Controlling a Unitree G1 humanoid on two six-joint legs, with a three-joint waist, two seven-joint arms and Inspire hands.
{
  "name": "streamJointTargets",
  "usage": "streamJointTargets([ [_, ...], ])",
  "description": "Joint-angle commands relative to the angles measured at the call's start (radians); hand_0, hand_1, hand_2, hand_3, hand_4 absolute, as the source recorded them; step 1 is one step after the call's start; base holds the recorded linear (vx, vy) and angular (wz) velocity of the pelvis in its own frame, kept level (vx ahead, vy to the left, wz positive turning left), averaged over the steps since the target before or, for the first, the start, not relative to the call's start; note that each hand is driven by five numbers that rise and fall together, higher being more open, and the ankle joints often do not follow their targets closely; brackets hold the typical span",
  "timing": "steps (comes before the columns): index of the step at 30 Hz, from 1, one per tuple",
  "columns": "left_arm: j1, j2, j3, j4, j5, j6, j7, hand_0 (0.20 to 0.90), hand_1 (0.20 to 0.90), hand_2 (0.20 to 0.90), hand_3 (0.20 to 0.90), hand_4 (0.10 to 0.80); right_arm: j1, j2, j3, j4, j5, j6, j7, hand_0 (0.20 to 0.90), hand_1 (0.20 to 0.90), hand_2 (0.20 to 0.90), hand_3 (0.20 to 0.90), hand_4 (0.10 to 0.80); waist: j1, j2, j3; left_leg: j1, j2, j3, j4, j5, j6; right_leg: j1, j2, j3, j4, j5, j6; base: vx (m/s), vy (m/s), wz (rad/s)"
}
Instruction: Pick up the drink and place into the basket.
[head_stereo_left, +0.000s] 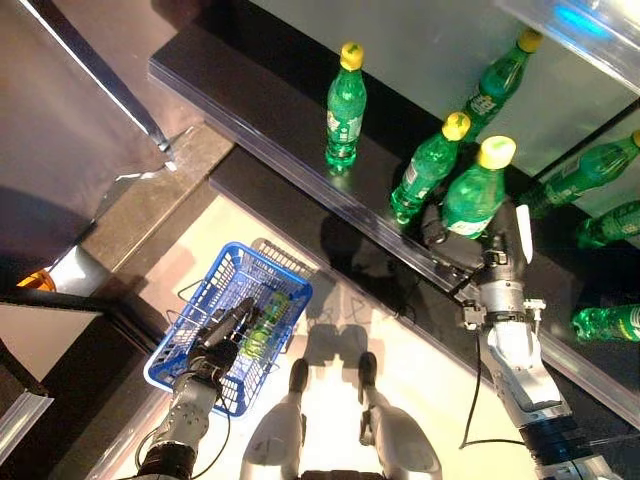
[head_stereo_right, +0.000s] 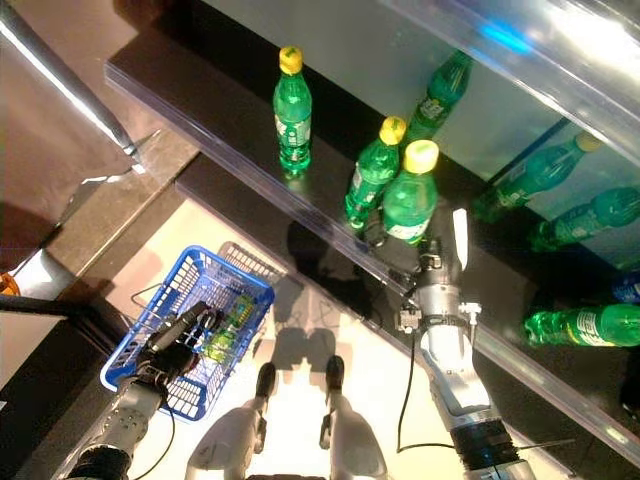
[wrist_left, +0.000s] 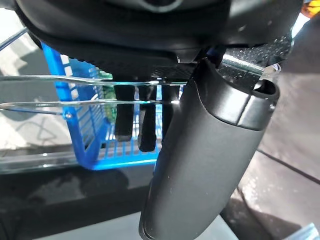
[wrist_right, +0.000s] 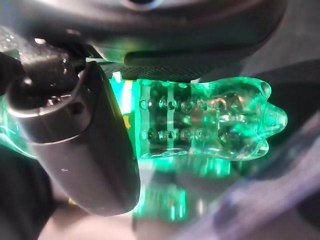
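My right hand (head_stereo_left: 462, 232) grasps the drink (head_stereo_left: 478, 190), a green bottle with a yellow cap, at the front edge of the black shelf (head_stereo_left: 270, 110); the right wrist view shows thumb and fingers wrapped round the ribbed body, the base jutting past them. The forearm rises steeply from the lower right, the hand reaching over the shelf's clear front rail (head_stereo_left: 300, 180). To do this step well, I judge the bottle should be raised straight up until its base passes the rail, kept upright, and drawn away from the neighbouring bottle (head_stereo_left: 430, 165) just beside it, which a sideways swing could topple. A third bottle (head_stereo_left: 346, 100) stands well apart along the same edge. My left hand (head_stereo_left: 222, 335), fingers fairly straight and relaxed, holds the blue basket (head_stereo_left: 185, 345) above the floor by its wire handles; a green bottle (head_stereo_left: 262, 325) already lies inside.
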Motion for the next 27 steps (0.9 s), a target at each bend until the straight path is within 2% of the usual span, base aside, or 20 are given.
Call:
streamJointTargets([
  [1, 0.005, 0.047, 0.085, -0.257, 0.073, -0.138, -0.085, 0.3, 0.3, 0.3, 0.2, 0.1, 0.059, -0.094, 0.039, -0.2, 0.1, -0.087, 0.109, 0.3, 0.3, 0.3, 0.2, 0.1, 0.0, 0.063, -0.272, -0.05, -0.001, 0.027, 0.054, -0.001, -0.1, 0.018, 0.027, -0.028, 0.099, -0.132, 0.097, 0.036, 0.105, 0.16],
  [7, 0.049, 0.025, 0.067, -0.333, 0.101, -0.152, -0.093, 0.3, 0.3, 0.3, 0.2, 0.1, 0.128, -0.081, 0.087, -0.168, 0.18, -0.079, 0.218, 0.3, 0.3, 0.3, 0.2, 0.1, -0.001, 0.066, -0.293, -0.023, -0.004, 0.028, 0.044, 0.015, -0.105, 0.038, 0.035, -0.033, 0.084, -0.118, 0.091, 0.019, 0.104, 0.06],
  [13, 0.094, -0.006, 0.063, -0.392, 0.091, -0.177, -0.103, 0.3, 0.3, 0.3, 0.2, 0.1, 0.208, -0.039, 0.109, -0.131, 0.231, -0.048, 0.332, 0.3, 0.3, 0.3, 0.2, 0.1, -0.013, 0.076, -0.292, 0.01, -0.01, 0.031, 0.032, 0.022, -0.097, 0.063, 0.033, -0.034, 0.089, -0.128, 0.075, -0.024, 0.117, 0.01],
  [19, 0.117, -0.02, 0.026, -0.431, 0.082, -0.197, -0.105, 0.3, 0.3, 0.3, 0.2, 0.1, 0.224, -0.053, 0.145, -0.126, 0.236, -0.01, 0.445, 0.3, 0.3, 0.3, 0.2, 0.1, -0.019, 0.081, -0.282, 0.035, -0.023, 0.036, 0.035, 0.021, -0.087, 0.086, 0.026, -0.037, 0.073, -0.121, 0.064, -0.037, 0.123, 0.01],
  [23, 0.103, -0.01, -0.004, -0.44, 0.102, -0.189, -0.107, 0.3, 0.3, 0.3, 0.2, 0.1, 0.189, -0.054, 0.184, -0.089, 0.21, 0.011, 0.453, 0.3, 0.3, 0.3, 0.2, 0.1, -0.009, 0.089, -0.284, 0.043, -0.029, 0.032, 0.036, 0.022, -0.083, 0.098, 0.016, -0.053, 0.069, -0.119, 0.061, -0.032, 0.119, 0.12],
  [27, 0.084, 0.008, -0.031, -0.465, 0.133, -0.148, -0.114, 0.3, 0.3, 0.3, 0.2, 0.1, 0.145, -0.04, 0.234, -0.033, 0.178, 0.038, 0.435, 0.3, 0.3, 0.3, 0.2, 0.1, 0.018, 0.099, -0.296, 0.055, -0.035, 0.015, 0.033, 0.02, -0.079, 0.111, -0.001, -0.088, 0.072, -0.121, 0.057, -0.025, 0.114, 0.31],
])
